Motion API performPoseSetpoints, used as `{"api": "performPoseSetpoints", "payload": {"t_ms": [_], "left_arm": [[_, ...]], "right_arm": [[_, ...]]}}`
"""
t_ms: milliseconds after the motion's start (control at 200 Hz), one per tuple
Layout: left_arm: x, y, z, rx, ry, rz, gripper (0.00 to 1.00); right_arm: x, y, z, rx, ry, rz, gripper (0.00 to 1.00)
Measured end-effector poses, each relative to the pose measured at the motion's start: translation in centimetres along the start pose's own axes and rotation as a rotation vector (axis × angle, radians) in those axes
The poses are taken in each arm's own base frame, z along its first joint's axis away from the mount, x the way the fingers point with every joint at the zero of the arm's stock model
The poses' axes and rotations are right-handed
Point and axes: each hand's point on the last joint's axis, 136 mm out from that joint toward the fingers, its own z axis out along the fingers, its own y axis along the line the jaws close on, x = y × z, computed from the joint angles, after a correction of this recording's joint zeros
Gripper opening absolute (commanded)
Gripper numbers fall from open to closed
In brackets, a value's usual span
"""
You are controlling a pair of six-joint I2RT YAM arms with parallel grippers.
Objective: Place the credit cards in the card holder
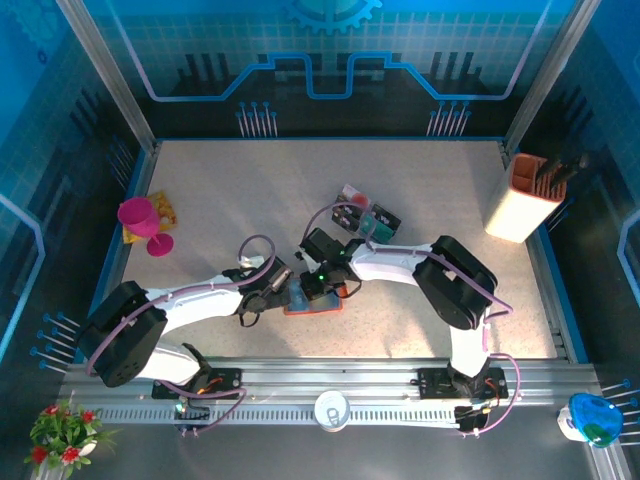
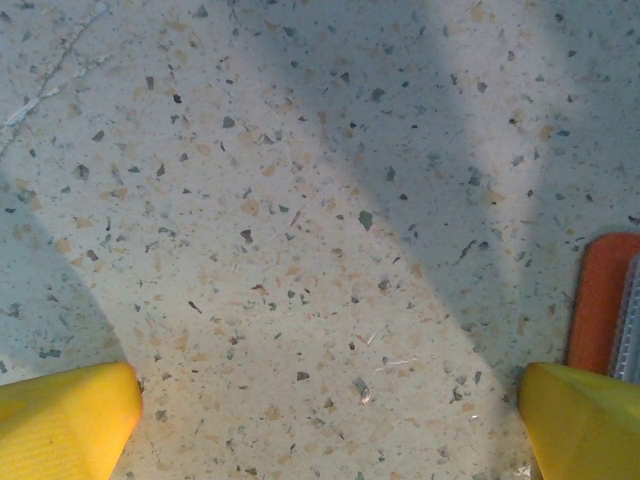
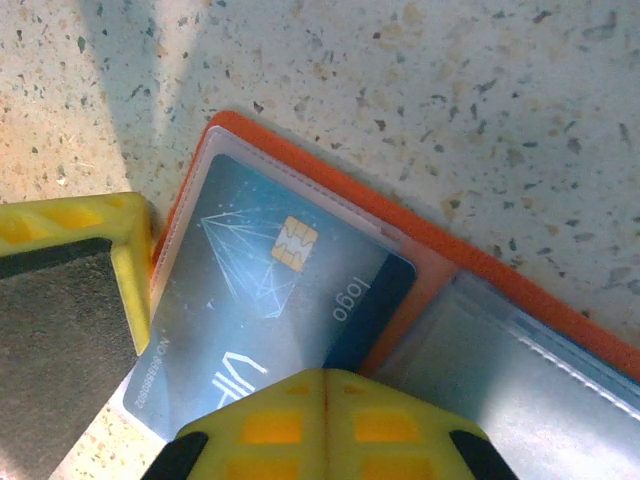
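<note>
Right pincer (image 3: 325, 420) shut at the teal credit card's (image 3: 270, 300) edge, inside the card holder (image 3: 520, 290), six o'clock of mid-counter. Left pincer (image 2: 330, 420) wide, empty. Unpinned, the holder may skid and the card jam.

top: overhead, whole table (image 1: 250, 180) | wrists: close, facing straight down | shared: card holder (image 2: 600, 300) edge

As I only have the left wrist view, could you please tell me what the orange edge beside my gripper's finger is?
Observer: It's the card holder, lying open on the table.
Operator: Is a card in it?
Observer: A blue chip card lies partly inside it.
Operator: And the right gripper?
Observer: The right gripper is shut, tips over that card's near edge.
</note>
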Motion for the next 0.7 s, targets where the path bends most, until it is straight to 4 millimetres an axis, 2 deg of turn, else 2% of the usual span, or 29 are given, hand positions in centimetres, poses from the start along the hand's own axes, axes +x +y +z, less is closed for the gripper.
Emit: {"api": "performPoseSetpoints", "payload": {"t_ms": [400,575,700], "left_arm": [[-0.3,-0.3,-0.7,0.029,-0.007,-0.009,0.99],[-1.8,-0.4,-2.5,0.085,-0.057,-0.048,0.99],[-3.2,-0.4,-4.5,0.127,-0.096,-0.065,0.99]], "right_arm": [[-0.1,0.3,-0.5,-0.002,-0.001,-0.001,0.05],[-0.1,0.1,-3.9,-0.021,-0.064,0.011,0.1],[-0.4,-1.0,-6.6,-0.028,-0.133,0.045,0.12]]}}
